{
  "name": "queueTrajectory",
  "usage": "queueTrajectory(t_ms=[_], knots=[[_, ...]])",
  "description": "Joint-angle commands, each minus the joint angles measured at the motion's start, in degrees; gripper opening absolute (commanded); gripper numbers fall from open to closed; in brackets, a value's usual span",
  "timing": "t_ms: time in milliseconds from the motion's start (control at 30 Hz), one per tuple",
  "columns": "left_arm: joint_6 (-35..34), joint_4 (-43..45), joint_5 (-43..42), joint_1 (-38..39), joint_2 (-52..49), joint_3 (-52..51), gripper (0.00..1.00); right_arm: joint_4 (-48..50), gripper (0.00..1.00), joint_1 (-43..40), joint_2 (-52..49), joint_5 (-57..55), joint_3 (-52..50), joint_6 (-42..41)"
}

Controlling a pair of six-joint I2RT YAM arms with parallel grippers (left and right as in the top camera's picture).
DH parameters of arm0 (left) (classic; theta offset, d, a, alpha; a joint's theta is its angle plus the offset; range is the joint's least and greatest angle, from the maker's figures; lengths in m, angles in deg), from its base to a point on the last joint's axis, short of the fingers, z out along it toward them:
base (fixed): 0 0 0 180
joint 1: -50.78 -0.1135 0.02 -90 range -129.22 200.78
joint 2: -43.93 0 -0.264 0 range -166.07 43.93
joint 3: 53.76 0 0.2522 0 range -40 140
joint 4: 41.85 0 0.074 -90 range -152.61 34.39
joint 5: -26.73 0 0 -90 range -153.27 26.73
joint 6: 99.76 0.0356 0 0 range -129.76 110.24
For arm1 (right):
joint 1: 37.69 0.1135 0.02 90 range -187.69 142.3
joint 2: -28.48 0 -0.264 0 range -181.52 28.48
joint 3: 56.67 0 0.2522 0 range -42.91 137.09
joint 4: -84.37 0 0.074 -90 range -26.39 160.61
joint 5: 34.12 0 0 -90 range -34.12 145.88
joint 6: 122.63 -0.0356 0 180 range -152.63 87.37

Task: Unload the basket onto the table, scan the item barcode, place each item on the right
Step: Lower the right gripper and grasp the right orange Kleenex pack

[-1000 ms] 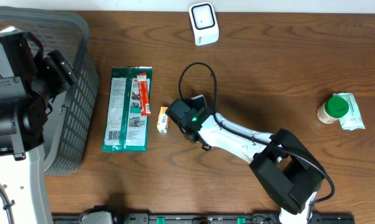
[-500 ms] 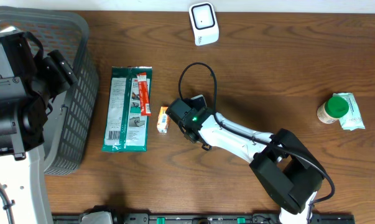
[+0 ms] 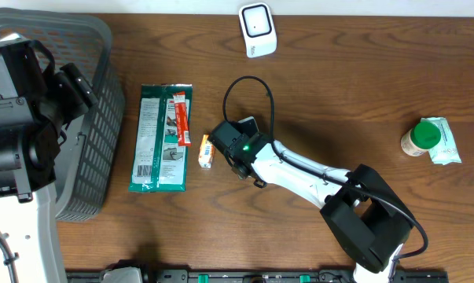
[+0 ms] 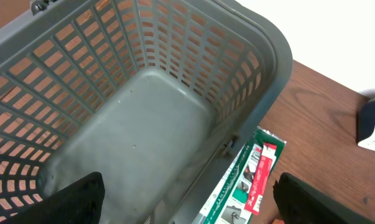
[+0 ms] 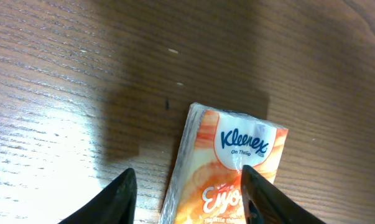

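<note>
Near the table middle, the Kleenex tissue pack lies flat, well apart from the white scanner at its one o'clock. Over it hangs the right gripper, released, its fingers astride the pack but off-centre. In the wrist view one finger stands clear at seven o'clock and the other overlaps the printed face at five o'clock. Closing like this could pinch the soft wrapper's top rather than its sides, so the pack skids or tilts. Its barcode is not visible. The left gripper, spread and empty, hovers over the grey basket.
</note>
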Motion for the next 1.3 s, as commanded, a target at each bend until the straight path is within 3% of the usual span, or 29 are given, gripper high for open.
queueTrajectory(t_ms=[0, 533, 867, 1267], knots=[[-0.1, -0.2, 0.5, -0.2, -0.1, 0.3, 0.88, -0.1, 0.45, 0.2, 1.5, 0.2, 0.9, 0.5], [-0.1, -0.2, 0.5, -0.2, -0.1, 0.3, 0.88, 3.0, 0.37, 0.1, 1.4, 0.1, -4.3, 0.5], [-0.1, -0.2, 0.5, -0.2, -0.1, 0.3, 0.88, 3.2, 0.25, -0.3, 1.4, 0.2, -4.9, 0.5], [-0.1, -0.2, 0.5, -0.2, -0.1, 0.3, 0.88, 4.0, 0.25, -0.3, 1.4, 0.2, -5.8, 0.5]])
